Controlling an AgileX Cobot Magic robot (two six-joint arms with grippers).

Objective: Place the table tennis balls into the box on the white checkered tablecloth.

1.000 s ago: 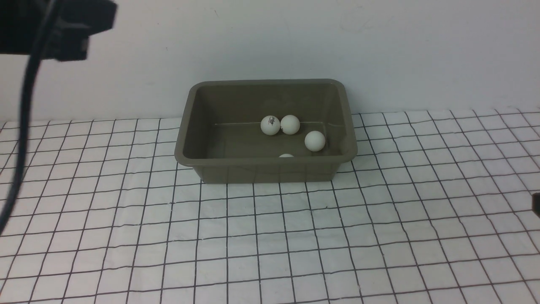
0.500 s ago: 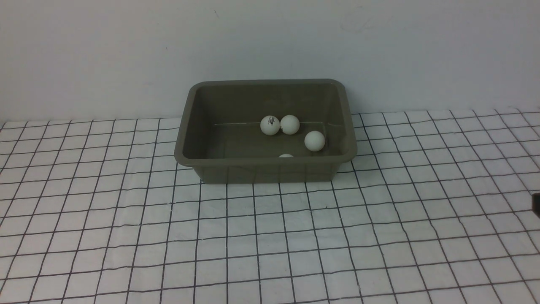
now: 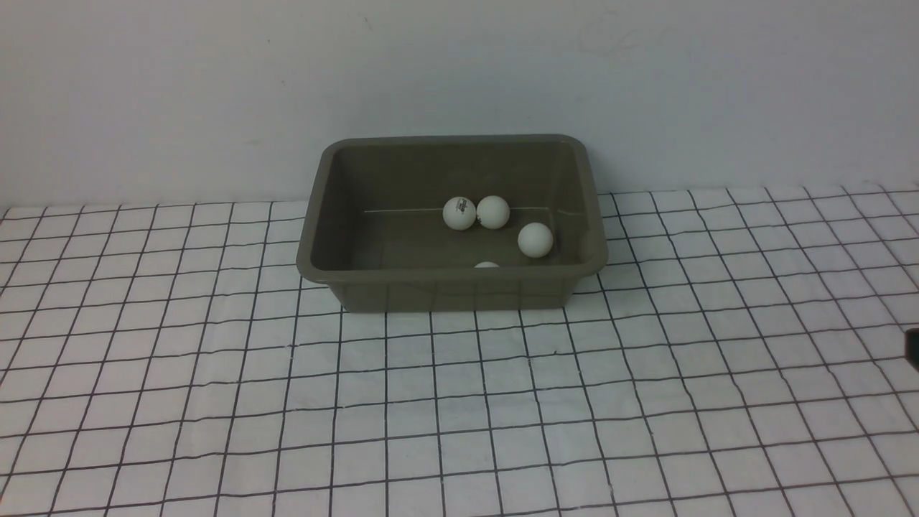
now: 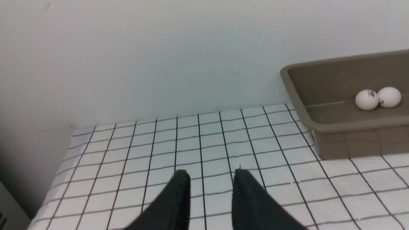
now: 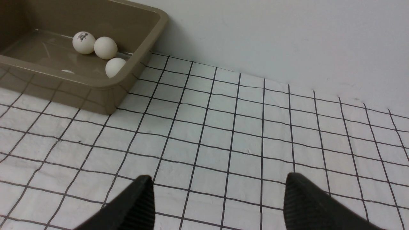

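Front view gives you the white checkered tablecloth (image 3: 179, 373) across the whole foreground, slightly wrinkled, with a plain pale wall (image 3: 143, 93) behind it. The box (image 3: 452, 293) stands on the cloth at its far edge, a little left of centre, its back close to the wall.

All four table tennis balls (image 3: 535, 240) lie inside the box, in its right half. Reading left to right:
- The logo ball (image 3: 459, 213) sits near the back wall and touches a plain ball (image 3: 493, 212) beside it.
- The fourth ball (image 3: 487, 265) shows only its top above the near rim.
- The third ball (image 3: 535, 240) lies apart from the pair, nearer the right wall.

At the far right edge you see a dark sliver (image 3: 913, 348), too little to identify.

In the left wrist view, your left gripper (image 4: 209, 174) hangs over bare cloth well to the left of the box. Its two black fingers stand a narrow gap apart and nothing is between them.

In the right wrist view, your right gripper (image 5: 218, 179) is over bare cloth to the right of the box. Its fingers are spread wide and they hold nothing. That view also shows the balls spread over the box's right half.
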